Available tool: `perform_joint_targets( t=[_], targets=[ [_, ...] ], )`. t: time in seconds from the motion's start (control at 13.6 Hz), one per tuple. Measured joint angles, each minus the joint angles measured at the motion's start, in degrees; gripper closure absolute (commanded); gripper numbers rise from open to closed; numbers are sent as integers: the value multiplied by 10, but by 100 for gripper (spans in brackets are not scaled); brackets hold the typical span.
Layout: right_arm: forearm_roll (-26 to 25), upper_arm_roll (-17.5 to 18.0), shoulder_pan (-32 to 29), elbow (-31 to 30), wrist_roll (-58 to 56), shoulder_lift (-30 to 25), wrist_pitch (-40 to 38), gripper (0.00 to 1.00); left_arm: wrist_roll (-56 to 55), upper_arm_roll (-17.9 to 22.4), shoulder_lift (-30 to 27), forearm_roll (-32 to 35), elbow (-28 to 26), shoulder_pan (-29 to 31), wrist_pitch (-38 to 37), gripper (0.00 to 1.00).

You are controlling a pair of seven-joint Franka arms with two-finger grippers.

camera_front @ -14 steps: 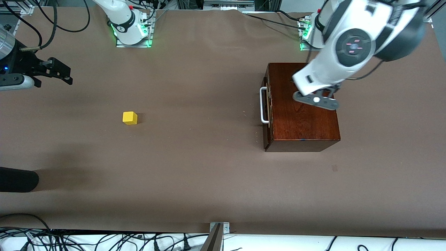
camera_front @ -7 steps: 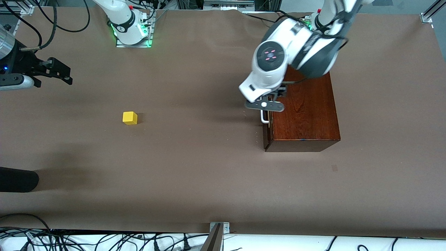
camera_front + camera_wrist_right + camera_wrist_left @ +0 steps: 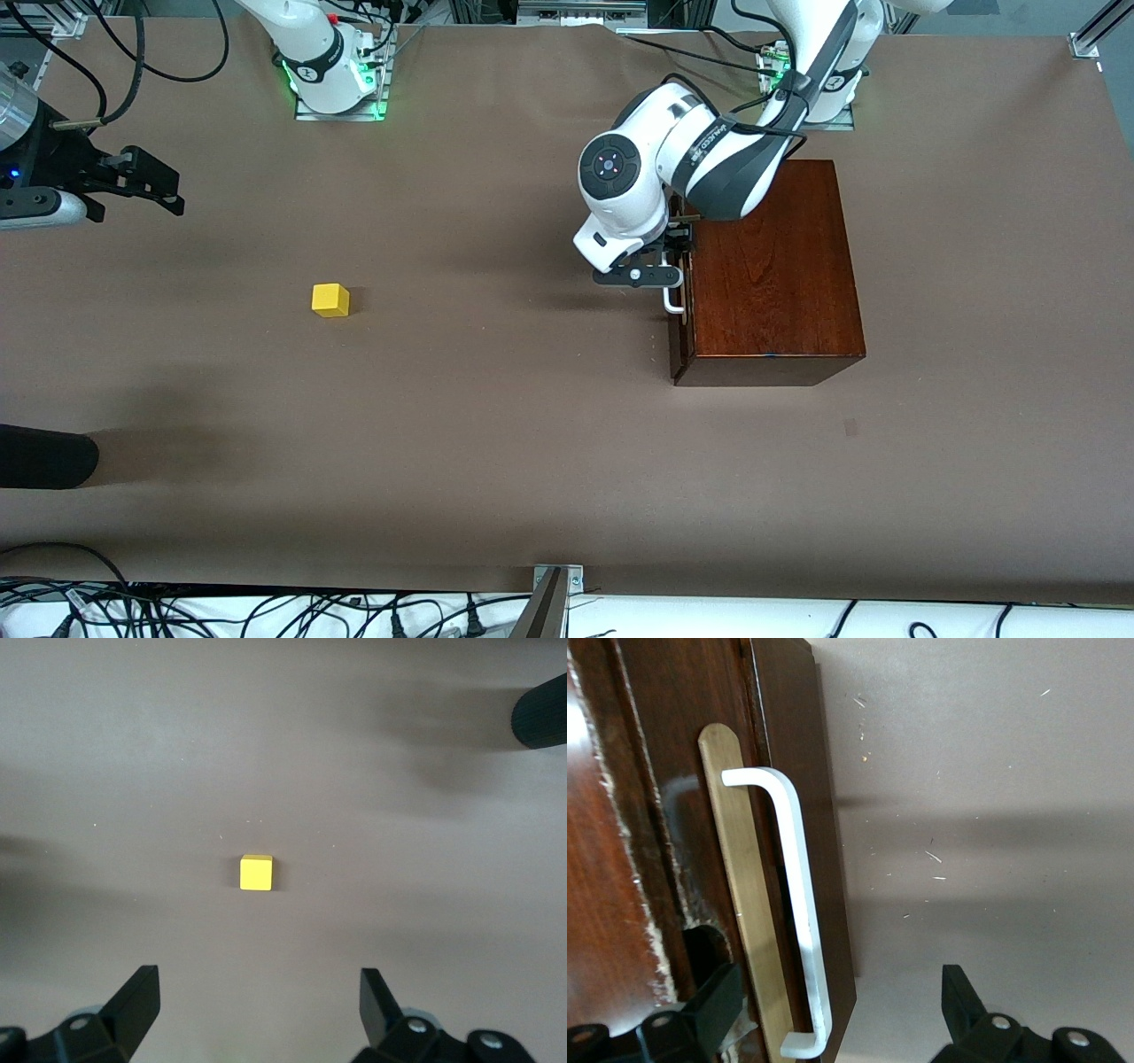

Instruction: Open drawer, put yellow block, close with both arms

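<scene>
Front view: one yellow block (image 3: 330, 299), one drawer (image 3: 679, 266).

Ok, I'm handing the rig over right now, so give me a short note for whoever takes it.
Left pincer: open, at the drawer's white handle, fingers either side of the bar, not closed on it.
Right pincer: open, empty, held above the table toward the right arm's end, waiting.
Yellow block: on the bare table, apart from the wooden box, untouched.
Drawer: shut.
Done: left arm brought to the handle.
Left: grip the handle, pull the drawer open, put the block in, close it with both arms.
</scene>
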Motion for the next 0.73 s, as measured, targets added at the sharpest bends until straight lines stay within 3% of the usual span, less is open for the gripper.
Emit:
perform_joint_targets(
  t=[0.73],
  targets=[
    [0, 2, 0, 0, 0, 0, 0, 0, -46, 0, 26, 34, -24, -11, 67, 0]
  ],
)
